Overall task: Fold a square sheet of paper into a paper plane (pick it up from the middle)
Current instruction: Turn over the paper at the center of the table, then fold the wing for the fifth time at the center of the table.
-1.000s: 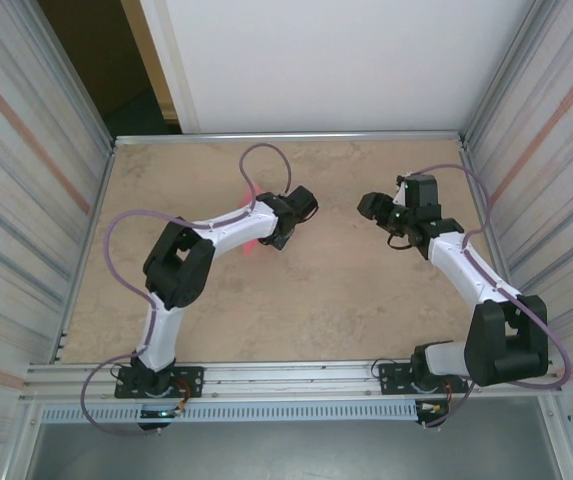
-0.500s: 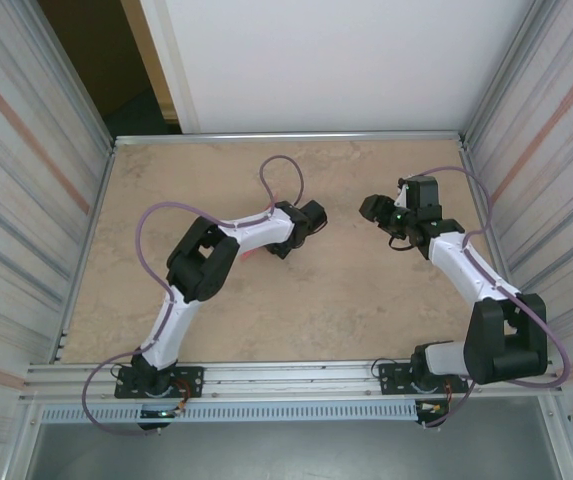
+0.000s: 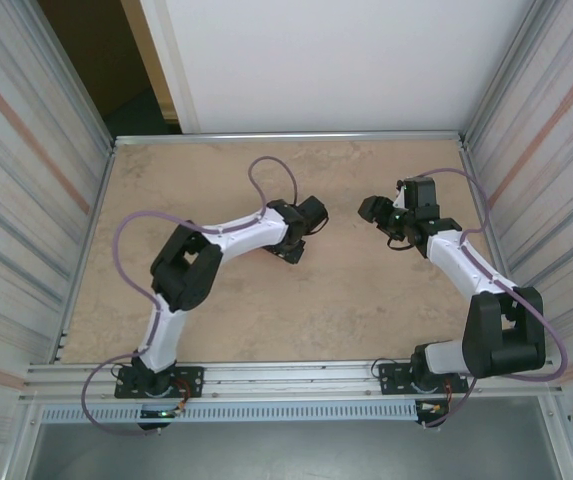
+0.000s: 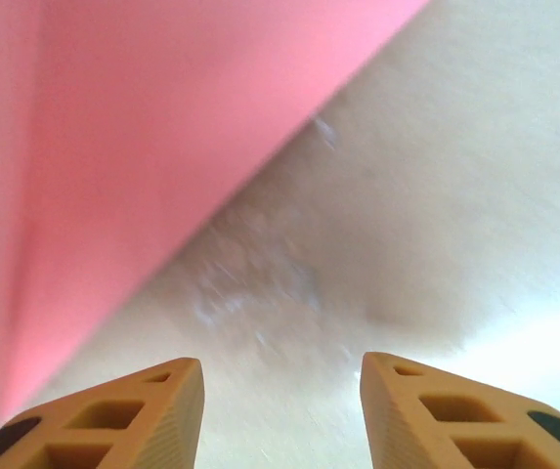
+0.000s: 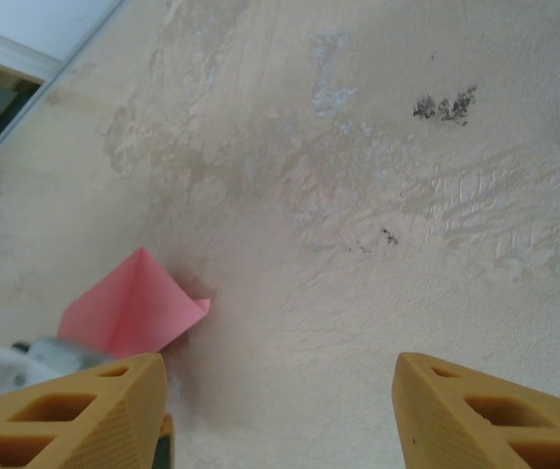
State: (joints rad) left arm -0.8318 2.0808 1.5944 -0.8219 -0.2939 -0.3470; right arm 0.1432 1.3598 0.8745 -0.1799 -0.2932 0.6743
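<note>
Paper plane (image 5: 133,303) lies with its peak pointing away from right gripper (image 5: 278,405), long axis perhaps crosswise; that and left gripper (image 4: 280,410) both gape, empty.

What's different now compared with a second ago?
The left gripper shifted a little to the right, toward the other arm. It is open now, and the pink paper lies ahead of it to the left, not held. The right gripper hardly moved.
</note>
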